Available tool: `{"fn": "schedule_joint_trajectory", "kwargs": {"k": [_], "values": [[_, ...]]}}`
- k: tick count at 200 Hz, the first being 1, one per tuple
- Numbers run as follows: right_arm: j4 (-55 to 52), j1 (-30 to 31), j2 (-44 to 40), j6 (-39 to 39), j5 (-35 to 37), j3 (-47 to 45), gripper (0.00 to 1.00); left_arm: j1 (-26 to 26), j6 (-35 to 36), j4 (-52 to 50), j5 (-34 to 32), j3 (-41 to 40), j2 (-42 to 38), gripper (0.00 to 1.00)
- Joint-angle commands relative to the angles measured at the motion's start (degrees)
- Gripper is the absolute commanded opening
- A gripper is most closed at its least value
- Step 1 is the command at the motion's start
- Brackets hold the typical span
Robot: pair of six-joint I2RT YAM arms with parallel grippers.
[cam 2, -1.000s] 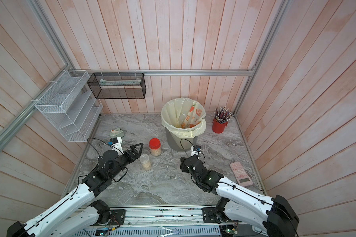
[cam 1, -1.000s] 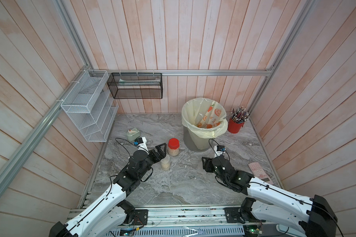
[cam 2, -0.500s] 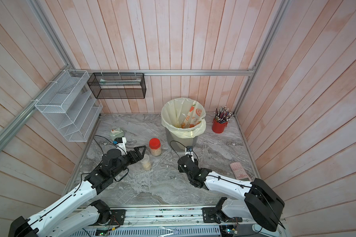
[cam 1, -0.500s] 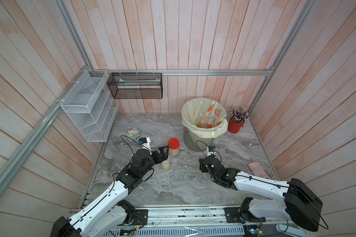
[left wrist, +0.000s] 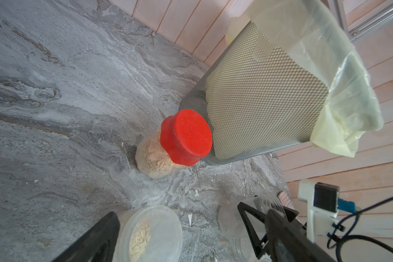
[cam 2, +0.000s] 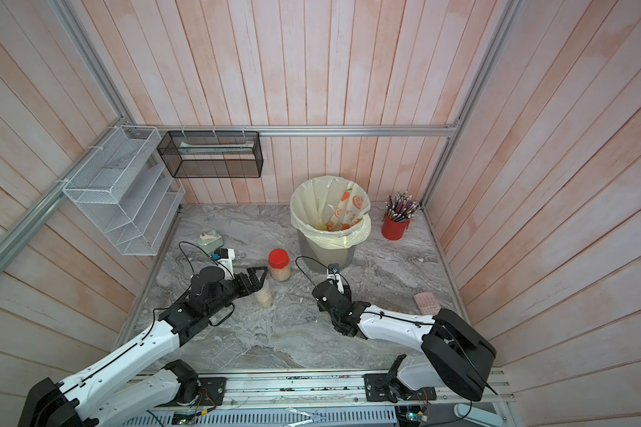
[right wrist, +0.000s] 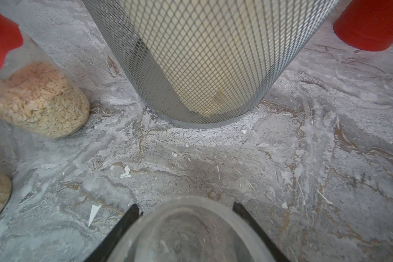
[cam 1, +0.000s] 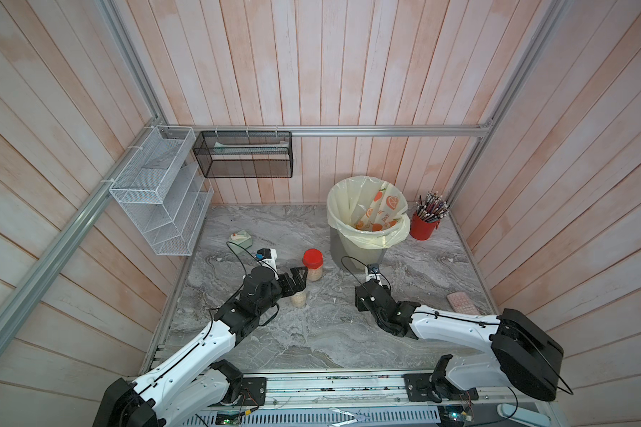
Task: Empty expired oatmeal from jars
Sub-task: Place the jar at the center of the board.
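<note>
— Both arms have shifted. The left pincer (left wrist: 177, 212) has crept right to straddle the clear-lidded jar (cam 1: 297, 298), and the right pincer (right wrist: 184, 204) has sunk low over the surface (cam 1: 311, 332).

— Is either one gripping?

— Left is spread wide, with a finger on each side of that jar, and I see no contact. Right is clenched on an empty jar (right wrist: 186, 233). Whether that jar rests on the surface I cannot tell.

— And the oatmeal (right wrist: 36, 102)?

— Some sits in the clear-lidded jar, left of centre. More is in the red-lidded jar (cam 1: 312, 264), farther back and just left of the bin (left wrist: 259, 102).

— So one jar looks done and two remain?

— I think so. Left seems ready to close on the second, whose lid is still on.
</note>
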Motion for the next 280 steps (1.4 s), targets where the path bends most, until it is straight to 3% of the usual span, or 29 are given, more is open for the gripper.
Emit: {"fn": "schedule_joint_trajectory", "kwargs": {"k": [1,53,100,119,162,207,242,280], "values": [[0.4,0.8,0.8,-0.3,2.2,0.3,0.47,0.2,2.0,0.0,0.1,0.6,-1.1,1.0],[-1.0,2.0,1.4,1.4,2.7,0.0,0.71,0.3,8.8,-0.5,1.7,1.1,-2.0,1.0],[-2.0,2.7,1.4,2.9,3.0,0.6,0.85,0.3,9.1,0.7,-1.4,-1.2,-6.4,1.0],[-2.1,2.8,1.6,3.2,2.8,1.1,0.98,0.3,9.2,0.8,-2.0,-2.0,-7.3,1.0],[-2.4,3.7,-0.4,2.2,3.1,2.8,0.98,0.2,11.6,1.1,-1.0,-2.7,-8.1,1.0],[-6.2,4.1,-4.2,-0.7,4.0,6.4,0.98,0.3,11.7,-0.3,-8.5,-5.0,-12.7,1.0],[-8.5,4.1,-7.2,-2.7,4.9,8.5,0.98,0.3,14.1,-0.9,-9.4,-4.4,-11.7,1.0],[-10.1,4.1,-7.7,-4.2,0.2,12.3,0.98,0.3,13.4,-2.5,-8.9,-2.9,-10.3,1.0]]}}
